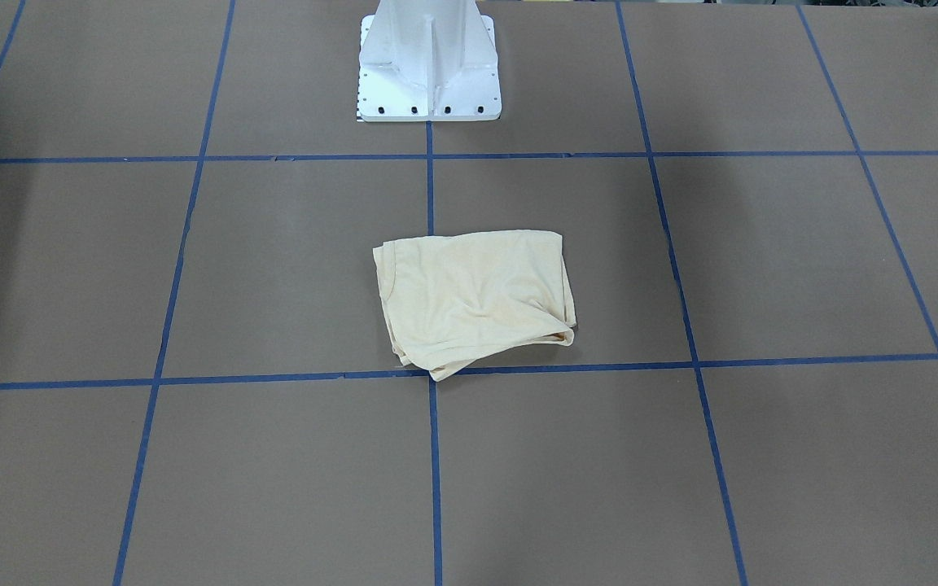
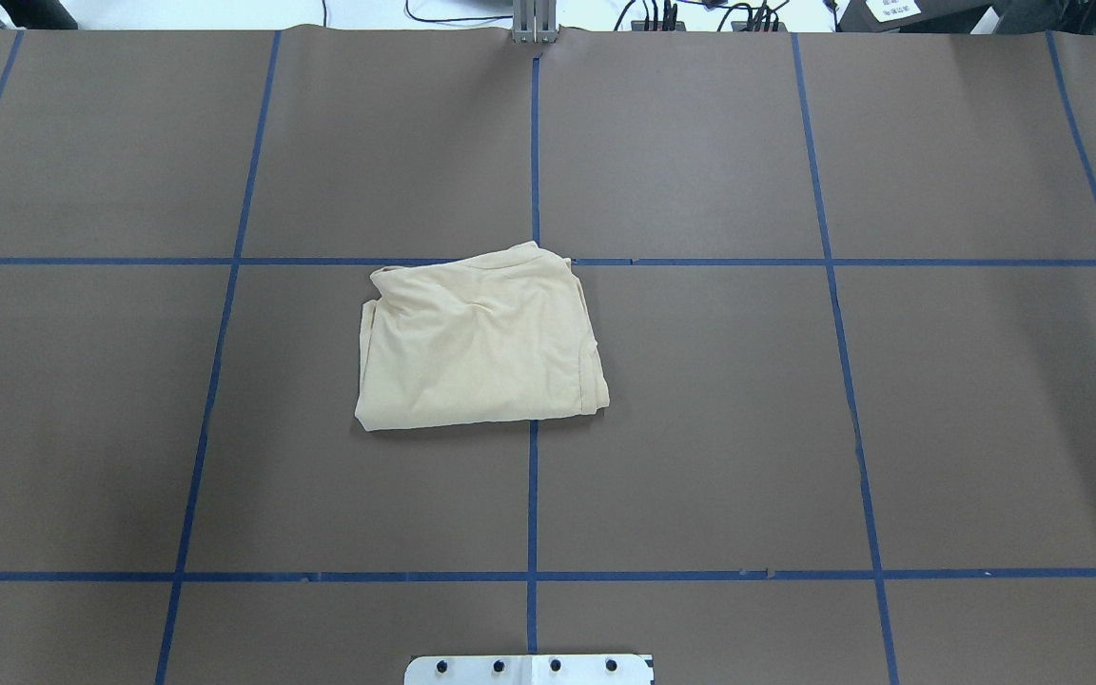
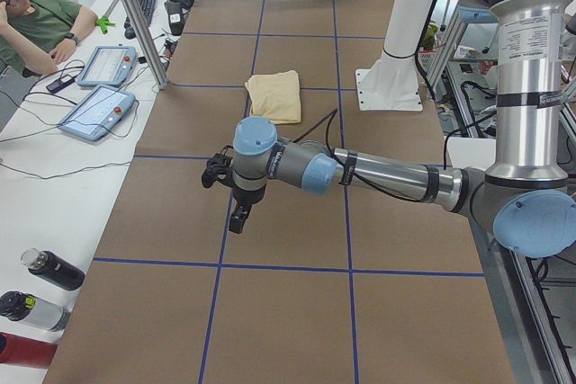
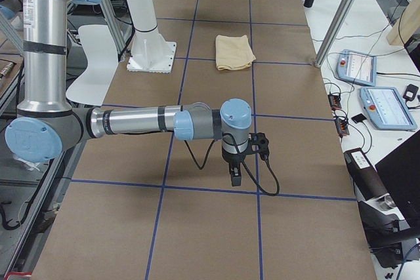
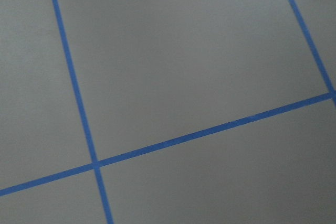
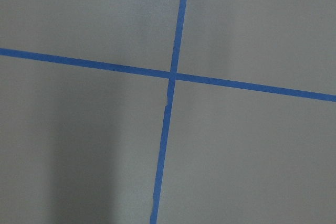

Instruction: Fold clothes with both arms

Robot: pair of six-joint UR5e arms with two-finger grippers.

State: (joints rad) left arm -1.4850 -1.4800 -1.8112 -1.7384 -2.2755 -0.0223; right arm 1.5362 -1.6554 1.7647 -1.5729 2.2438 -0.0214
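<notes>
On the surface (image 2: 748,428) the folded T-shirt (image 2: 481,338) lies, edges uneven.
Left hand (image 3: 238,219) and right hand (image 4: 235,176) hang well away from it; whether their fingers are apart or together, I cannot tell.

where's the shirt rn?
Overhead view: the folded T-shirt lies mid-table, mostly on the robot's left of the centre tape line, ahead of the white pedestal base.

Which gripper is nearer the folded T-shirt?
Left, narrowly. The left gripper hangs on the side of the centre tape line where the T-shirt mostly lies; the right gripper hangs similarly far opposite.
</notes>
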